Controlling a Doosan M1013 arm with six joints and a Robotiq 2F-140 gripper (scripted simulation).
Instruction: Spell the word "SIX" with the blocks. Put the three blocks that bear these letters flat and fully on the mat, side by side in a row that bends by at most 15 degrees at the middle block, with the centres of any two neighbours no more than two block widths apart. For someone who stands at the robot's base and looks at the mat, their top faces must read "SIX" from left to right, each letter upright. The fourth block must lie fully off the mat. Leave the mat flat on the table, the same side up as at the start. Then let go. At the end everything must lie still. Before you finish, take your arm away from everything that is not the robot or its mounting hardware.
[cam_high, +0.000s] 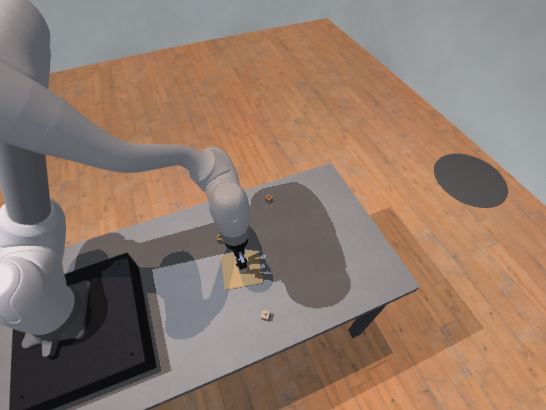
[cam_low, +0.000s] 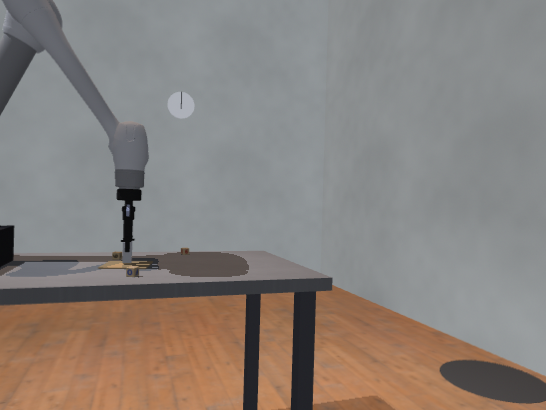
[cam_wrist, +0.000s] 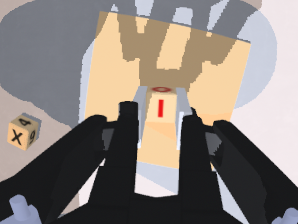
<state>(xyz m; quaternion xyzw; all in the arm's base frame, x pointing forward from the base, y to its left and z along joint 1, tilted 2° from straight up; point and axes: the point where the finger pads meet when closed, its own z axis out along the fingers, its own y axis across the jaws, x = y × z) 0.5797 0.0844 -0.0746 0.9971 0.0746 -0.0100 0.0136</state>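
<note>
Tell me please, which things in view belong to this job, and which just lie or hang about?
Job:
- red "I" block
- "X" block
- blue-marked block
- orange-brown block
- mat

Not job:
- wall clock
- dark floor disc

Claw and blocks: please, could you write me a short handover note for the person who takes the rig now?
Claw: closed on the I block, low over the mat, the red I facing up.
Off the mat: X block, far block, blue-marked block. I cannot read which one is S.
Done: I block is at the mat; whether it bears on it is unclear.
Left: release I, identify S, set S and X either side, keep the fourth off, withdraw the arm.
</note>
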